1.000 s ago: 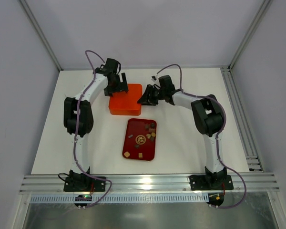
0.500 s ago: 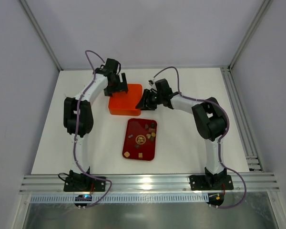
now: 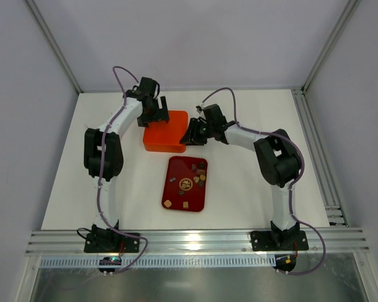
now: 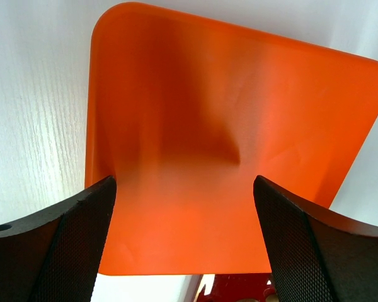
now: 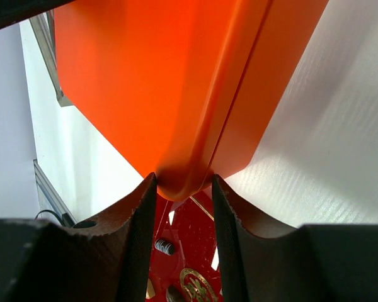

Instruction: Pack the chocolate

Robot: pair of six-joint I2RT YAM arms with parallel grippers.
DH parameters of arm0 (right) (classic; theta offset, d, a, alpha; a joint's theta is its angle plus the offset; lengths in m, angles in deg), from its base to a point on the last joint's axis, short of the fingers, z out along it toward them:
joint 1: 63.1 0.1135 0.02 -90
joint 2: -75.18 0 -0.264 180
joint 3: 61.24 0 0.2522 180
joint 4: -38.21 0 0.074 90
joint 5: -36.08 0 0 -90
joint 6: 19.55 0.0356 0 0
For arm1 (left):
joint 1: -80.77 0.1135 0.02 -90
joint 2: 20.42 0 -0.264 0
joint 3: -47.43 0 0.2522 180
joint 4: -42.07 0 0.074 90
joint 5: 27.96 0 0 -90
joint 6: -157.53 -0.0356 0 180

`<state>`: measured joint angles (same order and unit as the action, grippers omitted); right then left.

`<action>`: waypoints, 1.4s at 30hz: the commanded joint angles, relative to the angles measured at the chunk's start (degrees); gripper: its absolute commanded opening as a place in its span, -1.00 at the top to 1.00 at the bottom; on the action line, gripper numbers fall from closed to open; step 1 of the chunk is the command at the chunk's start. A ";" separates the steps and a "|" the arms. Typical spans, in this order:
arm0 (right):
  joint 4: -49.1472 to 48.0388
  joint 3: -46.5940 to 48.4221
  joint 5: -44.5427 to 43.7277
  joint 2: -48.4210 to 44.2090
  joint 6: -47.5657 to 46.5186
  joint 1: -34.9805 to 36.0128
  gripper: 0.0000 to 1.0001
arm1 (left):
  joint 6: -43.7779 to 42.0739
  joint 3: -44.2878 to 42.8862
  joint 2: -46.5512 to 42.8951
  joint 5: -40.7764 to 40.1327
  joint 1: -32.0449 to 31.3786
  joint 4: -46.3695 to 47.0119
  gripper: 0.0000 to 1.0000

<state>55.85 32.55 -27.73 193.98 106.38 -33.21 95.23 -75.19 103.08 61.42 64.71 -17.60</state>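
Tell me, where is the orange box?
In the top view, the orange box sits mid-table, just behind the red tray, with the right gripper pinching its right side.

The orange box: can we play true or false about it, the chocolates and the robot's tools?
1. The right tool pinches a corner of the orange box. True.
2. The left tool is squeezed shut. False: it stands wide open above the orange box.
3. The chocolate pieces lie on the dark red tray. True.
4. The orange box sits on top of the dark red tray. False: it sits on the table, just beyond the tray's far end.
5. The orange box shows chocolates inside it. False: only its smooth orange top shows, with no pieces in sight there.
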 commanded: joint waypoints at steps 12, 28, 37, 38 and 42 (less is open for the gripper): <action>6.75 1.00 -2.65 0.73 -2.44 -1.50 -0.10 | -3.71 1.55 4.55 2.82 -0.47 -6.82 -0.77; 7.19 27.45 -1.15 12.85 0.03 -9.23 -0.34 | -7.75 -5.92 8.51 1.15 -1.88 -13.94 -0.78; 4.73 34.57 1.84 19.53 1.17 -9.32 -0.44 | -8.63 -10.32 11.50 -0.87 -2.32 -16.58 -0.77; 4.82 35.89 2.19 20.15 1.17 -9.24 -0.45 | -8.72 -10.50 11.85 -0.96 -2.32 -16.75 -0.78; 8.07 39.23 2.28 22.43 0.47 -8.97 -0.45 | -8.89 -11.29 12.72 -1.40 -2.32 -17.37 -0.78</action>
<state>62.80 67.83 -26.11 216.28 107.05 -42.56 86.25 -87.80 110.43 57.79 62.44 -29.41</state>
